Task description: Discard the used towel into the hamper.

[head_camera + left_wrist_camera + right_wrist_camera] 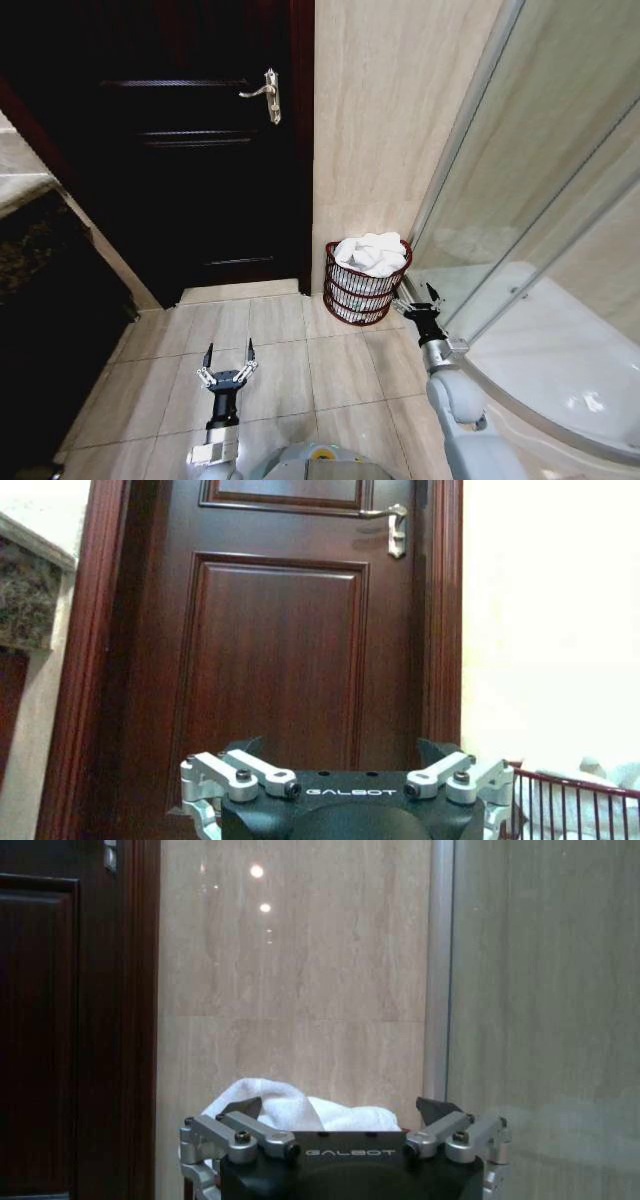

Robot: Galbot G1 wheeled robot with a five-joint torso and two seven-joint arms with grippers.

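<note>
The hamper [362, 292], a small round reddish-brown slatted basket, stands on the floor against the beige wall beside the dark door. A white towel [372, 253] lies bunched inside it, heaped above the rim; its top also shows in the right wrist view, towel [270, 1104], and the hamper's rim shows in the left wrist view, hamper [575, 784]. My right gripper [417, 296] is open and empty, just right of the hamper and slightly nearer to me. My left gripper [229, 352] is open and empty over the floor tiles, well to the left of the hamper.
A dark wooden door [190, 150] with a metal handle [266, 95] fills the back left. A curved glass shower enclosure [540, 230] runs along the right. A dark stone counter [30, 230] stands at the left. Beige floor tiles [290, 370] lie open in the middle.
</note>
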